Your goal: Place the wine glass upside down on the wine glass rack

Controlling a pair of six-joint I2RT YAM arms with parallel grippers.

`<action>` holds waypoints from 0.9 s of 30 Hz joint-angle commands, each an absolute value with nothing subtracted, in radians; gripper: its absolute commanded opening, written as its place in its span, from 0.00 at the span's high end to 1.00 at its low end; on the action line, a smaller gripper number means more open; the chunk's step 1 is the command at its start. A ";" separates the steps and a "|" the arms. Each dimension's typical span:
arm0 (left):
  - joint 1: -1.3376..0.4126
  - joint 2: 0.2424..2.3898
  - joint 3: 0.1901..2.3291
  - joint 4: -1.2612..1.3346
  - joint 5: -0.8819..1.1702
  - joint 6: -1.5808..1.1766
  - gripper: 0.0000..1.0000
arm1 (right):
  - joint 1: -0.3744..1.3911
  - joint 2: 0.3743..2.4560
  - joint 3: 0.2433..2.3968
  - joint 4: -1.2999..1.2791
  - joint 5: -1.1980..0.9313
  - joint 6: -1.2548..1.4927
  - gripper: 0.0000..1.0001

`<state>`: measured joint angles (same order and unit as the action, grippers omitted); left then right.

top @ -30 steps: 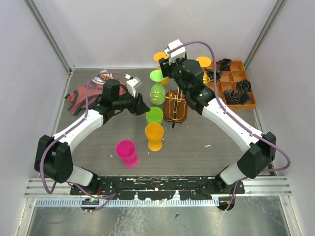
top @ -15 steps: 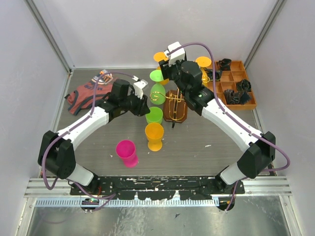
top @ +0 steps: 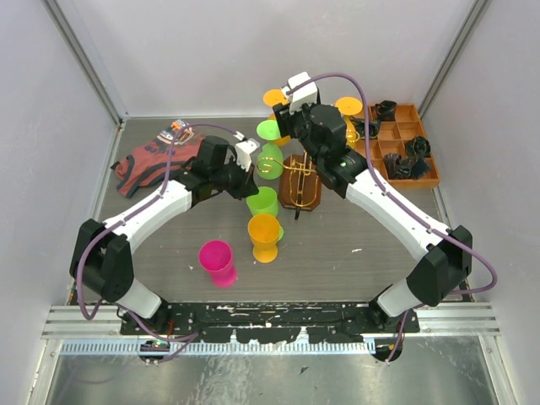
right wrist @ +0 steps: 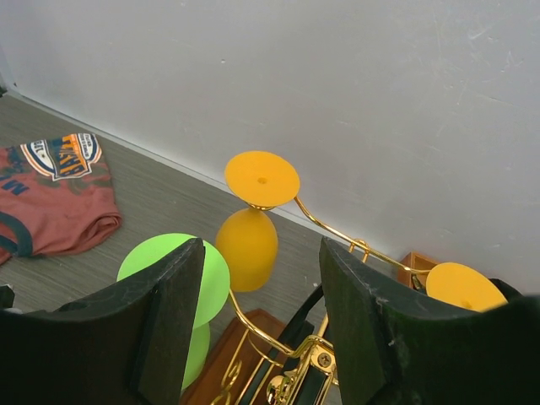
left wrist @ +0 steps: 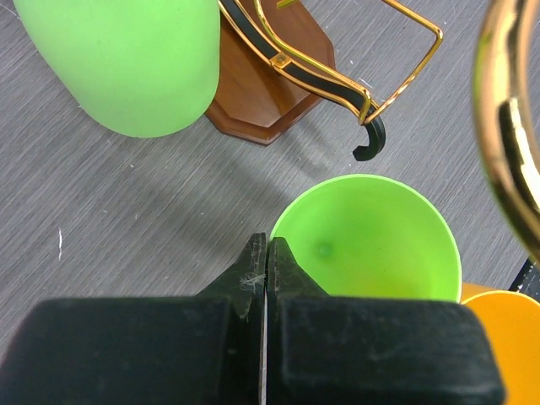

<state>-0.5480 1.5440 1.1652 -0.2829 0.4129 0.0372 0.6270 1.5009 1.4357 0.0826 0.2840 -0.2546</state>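
Note:
A green wine glass (top: 263, 202) (left wrist: 371, 245) stands tipped on the table just left of the wine glass rack (top: 301, 181), a gold wire stand on a brown wooden base (left wrist: 261, 93). My left gripper (top: 247, 181) (left wrist: 267, 253) is shut on this glass's rim, one finger inside the bowl and one outside. Another green glass (top: 270, 156) (left wrist: 126, 59) and two orange ones (top: 275, 97) (right wrist: 249, 236) hang upside down on the rack's arms. Over the rack my right gripper (top: 291, 118) (right wrist: 261, 312) stands open and empty.
An upright orange glass (top: 264, 234) stands right in front of the held one, and a pink glass (top: 218, 261) is nearer the table's front. A red shirt (top: 152, 160) lies at the back left. An orange-brown compartment tray (top: 403, 143) sits back right.
My left gripper shut on the green glass's rim; the glass has tipped and shifted a little. The right arm has not moved.

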 commanded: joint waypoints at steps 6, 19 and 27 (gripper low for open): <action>-0.552 1.513 1.188 -0.333 0.337 0.084 1.00 | 0.624 1.453 1.438 0.122 0.302 -0.241 0.38; -0.322 1.200 1.001 -0.184 0.122 0.042 1.00 | 0.623 1.457 1.470 0.086 0.272 -0.176 0.37; -0.265 1.046 1.005 -0.053 0.029 0.093 1.00 | 0.620 1.456 1.517 0.041 0.178 -0.067 0.37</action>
<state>-0.2680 1.1099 0.9874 -0.1967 0.0902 0.0650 0.6243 1.5005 1.4467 0.0311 0.2470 -0.1448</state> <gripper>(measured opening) 0.011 0.627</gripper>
